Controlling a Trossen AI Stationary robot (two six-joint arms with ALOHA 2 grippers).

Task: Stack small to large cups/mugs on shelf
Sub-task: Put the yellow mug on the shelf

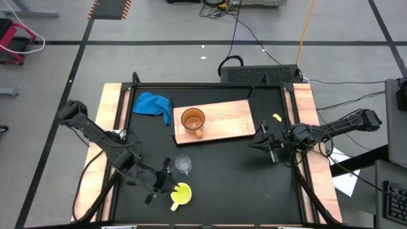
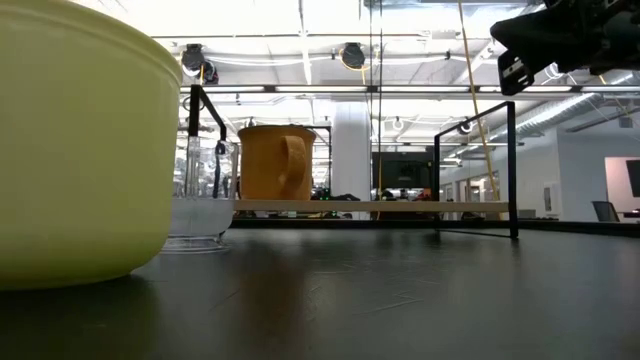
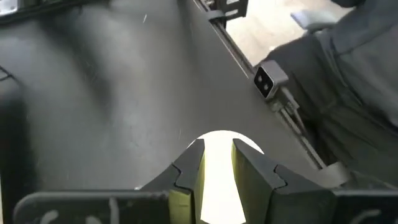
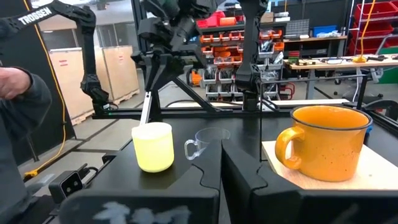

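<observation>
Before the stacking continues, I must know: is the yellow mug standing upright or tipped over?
Upright. The yellow mug stands on its base, mouth up, with the left gripper at its rim.

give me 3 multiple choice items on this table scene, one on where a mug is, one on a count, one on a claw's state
1. Where does the orange-brown mug stand?
A. on the wood shelf
B. on the blue cloth
C. on the bare black table

2. How many cups or mugs are on the shelf?
A. none
B. one
C. three

3. What is the left claw doing?
A. hanging open, far from any mug
B. gripping the glass cup
C. partly open at the yellow mug

Answers:
1 A, the high view shows it on the board's left end.
2 B, the glass cup and yellow mug stand on the black table.
3 C, the left wrist view shows its fingers apart at the mug.
</observation>
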